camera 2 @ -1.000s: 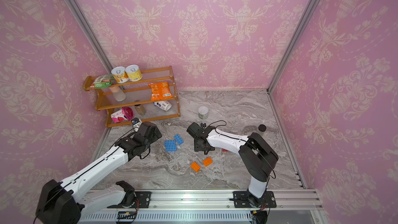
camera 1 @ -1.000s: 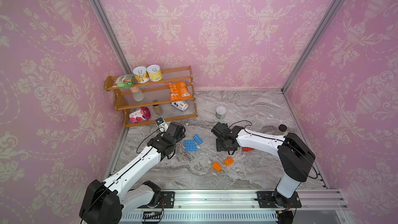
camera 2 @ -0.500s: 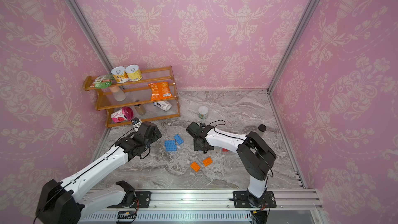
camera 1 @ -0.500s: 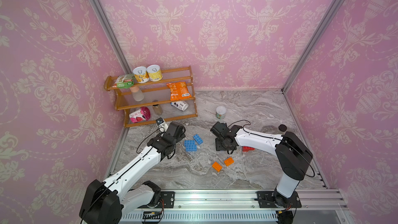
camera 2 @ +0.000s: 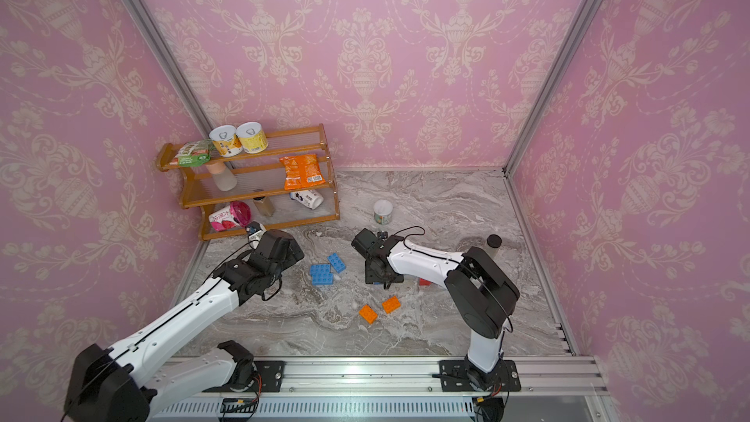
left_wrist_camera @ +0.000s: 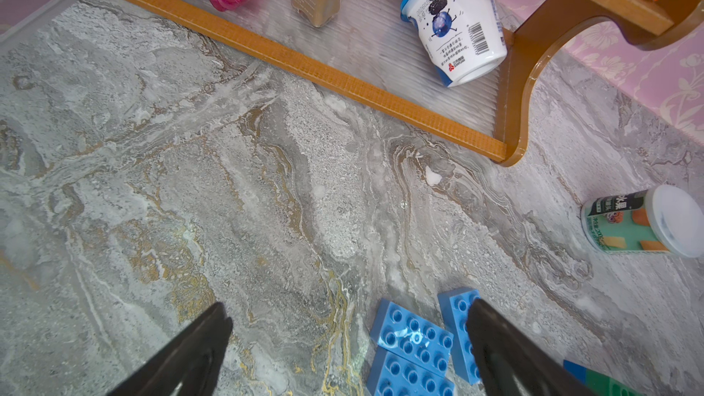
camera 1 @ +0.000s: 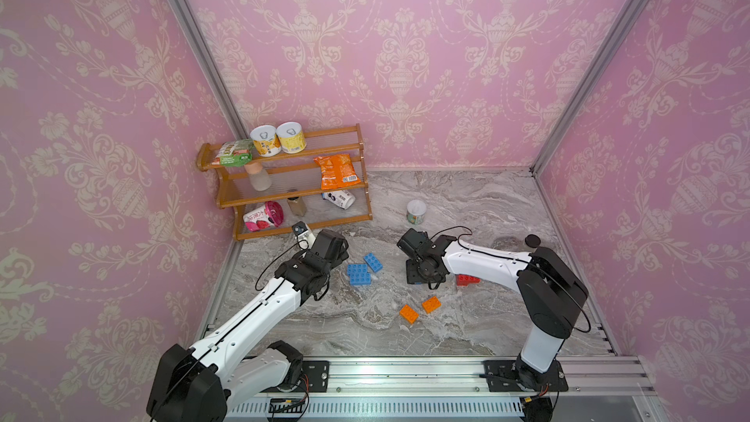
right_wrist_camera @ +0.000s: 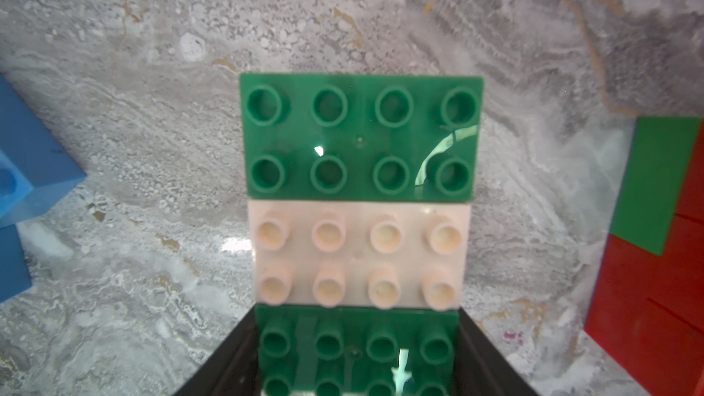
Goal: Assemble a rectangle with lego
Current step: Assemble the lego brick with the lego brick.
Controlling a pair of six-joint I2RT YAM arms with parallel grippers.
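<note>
Right wrist view gives the closest look: the right gripper (right_wrist_camera: 356, 321) has its two black jaws pressed on the short ends of the nearest green brick (right_wrist_camera: 358, 352), so it is closed on this brick at a middle width. Touching it, long side to long side, lies one white brick (right_wrist_camera: 358, 257), and touching the white one lies a second green brick (right_wrist_camera: 360, 135). These three make one straight row, studs up, on the marble table (right_wrist_camera: 152, 108). A third green brick (right_wrist_camera: 659, 184) sits under the red bricks (right_wrist_camera: 647, 318); how many red ones there are I cannot tell. In both top views the right arm reaches low from its base toward the middle of the table with the wrist bent down, and it hides the row under the gripper. From this gripper, the red bricks are at three o'clock, just beside. Two orange bricks (camera 1: 408, 313) are near at six o'clock, and three blue bricks (camera 1: 360, 274) are near at nine o'clock. The left gripper (left_wrist_camera: 347, 308) stands wide open with nothing between the jaws, well above the table. Its arm is stretched out from the base, and the blue bricks lie at four o'clock from it, just beside one finger (left_wrist_camera: 495, 337).
</note>
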